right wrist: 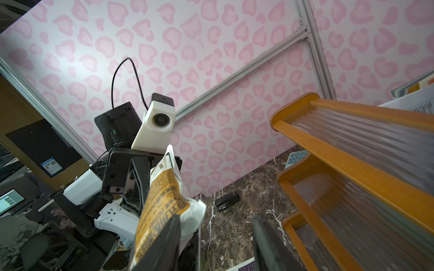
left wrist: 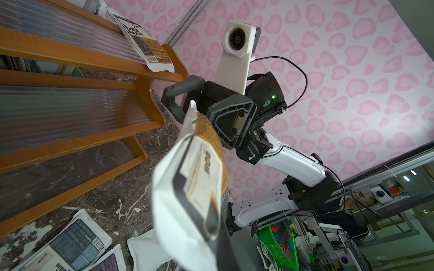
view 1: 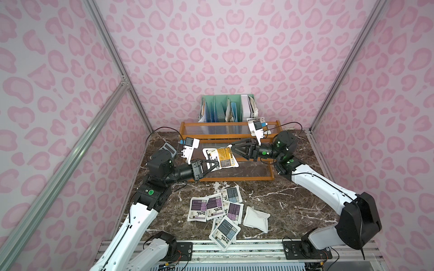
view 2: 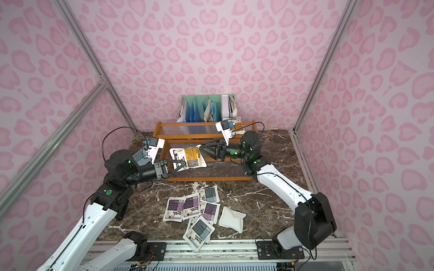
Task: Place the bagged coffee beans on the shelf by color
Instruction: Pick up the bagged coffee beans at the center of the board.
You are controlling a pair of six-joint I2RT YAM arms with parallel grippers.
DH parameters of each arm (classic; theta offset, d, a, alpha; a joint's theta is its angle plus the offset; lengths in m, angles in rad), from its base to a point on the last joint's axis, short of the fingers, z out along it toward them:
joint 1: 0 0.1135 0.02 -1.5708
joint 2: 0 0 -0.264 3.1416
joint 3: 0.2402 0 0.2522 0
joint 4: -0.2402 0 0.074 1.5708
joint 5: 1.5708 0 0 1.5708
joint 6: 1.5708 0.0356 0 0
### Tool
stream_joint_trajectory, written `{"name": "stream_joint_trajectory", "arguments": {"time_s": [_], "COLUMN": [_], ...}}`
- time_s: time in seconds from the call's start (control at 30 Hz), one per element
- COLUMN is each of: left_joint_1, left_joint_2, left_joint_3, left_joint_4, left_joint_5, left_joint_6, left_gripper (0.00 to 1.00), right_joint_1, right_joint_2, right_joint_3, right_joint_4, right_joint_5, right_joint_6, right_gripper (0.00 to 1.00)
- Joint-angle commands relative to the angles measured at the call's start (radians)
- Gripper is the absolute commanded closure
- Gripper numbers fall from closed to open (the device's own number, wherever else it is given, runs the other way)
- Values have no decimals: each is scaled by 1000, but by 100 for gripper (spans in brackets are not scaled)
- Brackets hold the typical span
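Left wrist view: my left gripper (left wrist: 218,225) is clamped on a yellow-orange pouch (left wrist: 173,225); my right gripper (view 1: 232,148) holds its jaws apart around the pouch's far corner, over the shelf (view 1: 234,179).

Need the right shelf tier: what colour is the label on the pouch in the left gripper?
Yellow-orange on a white pouch, clearest in a top view.

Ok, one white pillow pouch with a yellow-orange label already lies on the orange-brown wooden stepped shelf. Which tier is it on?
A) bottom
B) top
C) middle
B: the shelved yellow-orange pouch lies on the top tier of the shelf, its end overhanging that tier's front rail.
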Motion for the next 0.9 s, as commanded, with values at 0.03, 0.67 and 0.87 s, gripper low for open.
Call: {"name": "stream_joint_trajectory", "arguments": {"time_s": [0.03,0.67,0.87], "left_joint_1": [-2,-1,-1], "left_joint_2": [10,24,18], "left_joint_3": [2,31,29], "left_joint_4": [25,-73,-64], "left_joint_5": [16,-8,-1], "left_joint_6": [14,118,113], "left_gripper": [100,100,100], "right_joint_1": [23,47,27], "right_joint_2": [19,-39,-55], "right_joint_3": [18,-27,-30], "right_joint_4": [98,-15,-17], "right_joint_5": [-40,-55,-95], "right_joint_6": [44,-62,-77], "right_gripper": [52,47,40]}}
